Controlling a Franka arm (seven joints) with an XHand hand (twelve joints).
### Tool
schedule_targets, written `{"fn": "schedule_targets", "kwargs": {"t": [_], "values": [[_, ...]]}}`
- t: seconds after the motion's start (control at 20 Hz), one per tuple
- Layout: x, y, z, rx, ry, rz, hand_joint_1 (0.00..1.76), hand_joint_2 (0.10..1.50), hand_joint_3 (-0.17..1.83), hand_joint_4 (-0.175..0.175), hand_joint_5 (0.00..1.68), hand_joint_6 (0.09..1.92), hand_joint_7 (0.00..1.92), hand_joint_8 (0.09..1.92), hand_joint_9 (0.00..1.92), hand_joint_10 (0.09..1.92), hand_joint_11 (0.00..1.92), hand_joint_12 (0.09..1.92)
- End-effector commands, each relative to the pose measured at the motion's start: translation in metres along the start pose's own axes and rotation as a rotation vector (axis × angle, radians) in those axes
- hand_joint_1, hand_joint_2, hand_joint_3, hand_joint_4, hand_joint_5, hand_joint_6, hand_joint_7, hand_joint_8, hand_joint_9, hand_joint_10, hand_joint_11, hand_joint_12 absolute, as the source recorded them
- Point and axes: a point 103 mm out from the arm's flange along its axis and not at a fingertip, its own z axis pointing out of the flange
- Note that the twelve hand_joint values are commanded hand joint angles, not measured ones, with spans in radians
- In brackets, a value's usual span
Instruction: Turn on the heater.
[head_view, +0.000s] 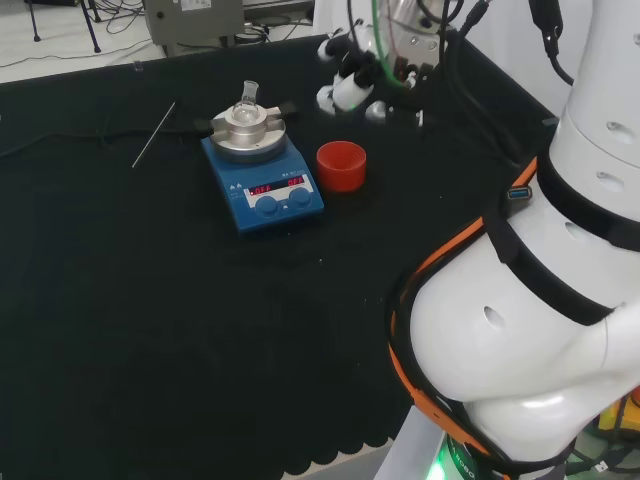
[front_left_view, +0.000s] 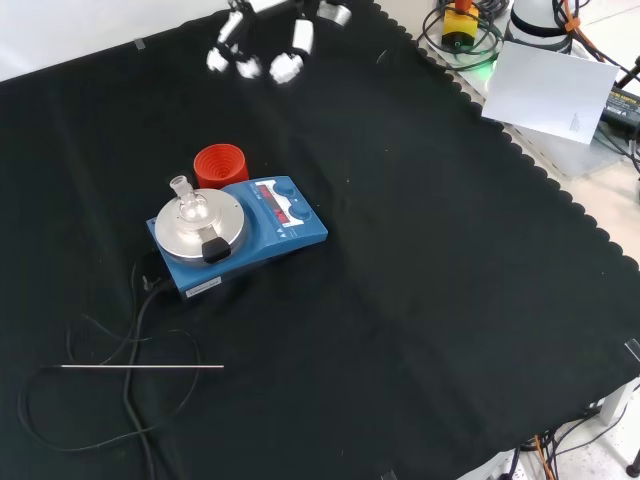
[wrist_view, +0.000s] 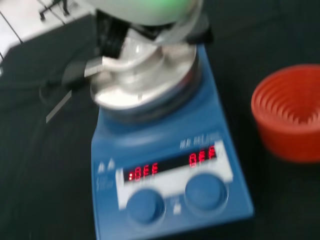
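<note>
hand (front_left_view: 262, 45) hangs clear of the heater (front_left_view: 240, 235), fingers loosely spread, holding nothing. knobs (wrist_view: 205, 191) untouched by the look of it; switching on seems all to do.

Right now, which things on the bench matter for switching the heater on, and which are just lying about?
For the job:
heater
its knobs
hand

Lying about:
red ring stand
flask on the plate
metal rod
black cable
</note>
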Motion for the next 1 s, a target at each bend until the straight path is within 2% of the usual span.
{"fn": "schedule_targets", "kwargs": {"t": [0.05, 0.2, 0.35, 0.4, 0.45, 0.5, 0.55, 0.6, 0.65, 0.8, 0.85, 0.95, 1.0], "values": [[0.042, -0.031, 0.039, 0.124, -0.134, -0.039, 1.15, 0.63, 0.79, -0.064, 0.48, 0.17, 1.20, 0.79, 1.42, 0.46, 1.36, 0.83], [0.049, -0.035, 0.048, 0.144, -0.154, -0.052, 1.36, 0.59, 0.83, -0.084, 0.49, 0.17, 1.22, 0.86, 1.49, 0.49, 1.51, 0.71], [0.045, -0.037, 0.050, 0.137, -0.194, -0.076, 1.40, 0.55, 0.89, -0.094, 0.51, 0.19, 1.23, 0.89, 1.52, 0.53, 1.59, 0.64], [0.047, -0.037, 0.051, 0.173, -0.277, -0.066, 1.41, 0.54, 0.91, -0.097, 0.52, 0.20, 1.24, 0.90, 1.53, 0.53, 1.61, 0.63], [0.062, -0.039, 0.057, 0.171, -0.149, -0.145, 1.33, 0.56, 0.89, -0.096, 0.53, 0.22, 1.27, 0.91, 1.55, 0.54, 1.63, 0.61], [0.063, -0.039, 0.059, 0.174, -0.099, -0.138, 1.26, 0.59, 0.85, -0.096, 0.53, 0.23, 1.30, 0.93, 1.57, 0.54, 1.66, 0.58], [0.065, -0.040, 0.064, 0.167, -0.152, -0.137, 1.23, 0.61, 0.82, -0.096, 0.53, 0.24, 1.32, 0.95, 1.59, 0.55, 1.67, 0.57], [0.060, -0.041, 0.066, 0.170, -0.175, -0.139, 1.21, 0.63, 0.80, -0.103, 0.52, 0.26, 1.34, 0.98, 1.64, 0.58, 1.72, 0.56], [0.060, -0.041, 0.069, 0.173, -0.209, -0.134, 1.21, 0.63, 0.79, -0.110, 0.52, 0.27, 1.37, 1.04, 1.68, 0.66, 1.80, 0.62], [0.050, -0.043, 0.074, 0.192, -0.260, -0.128, 1.23, 0.65, 0.79, -0.108, 0.54, 0.37, 1.47, 1.27, 1.78, 1.08, 1.91, 1.25], [0.051, -0.044, 0.076, 0.207, -0.272, -0.127, 1.24, 0.66, 0.80, -0.104, 0.55, 0.40, 1.51, 1.35, 1.82, 1.19, 1.91, 1.40], [0.039, -0.043, 0.077, 0.235, -0.304, -0.125, 1.29, 0.67, 0.83, -0.097, 0.55, 0.47, 1.62, 1.47, 1.89, 1.39, 1.92, 1.60], [0.063, -0.043, 0.088, 0.254, -0.327, -0.114, 1.34, 0.67, 0.87, -0.095, 0.53, 0.52, 1.68, 1.52, 1.91, 1.49, 1.92, 1.65]]}}
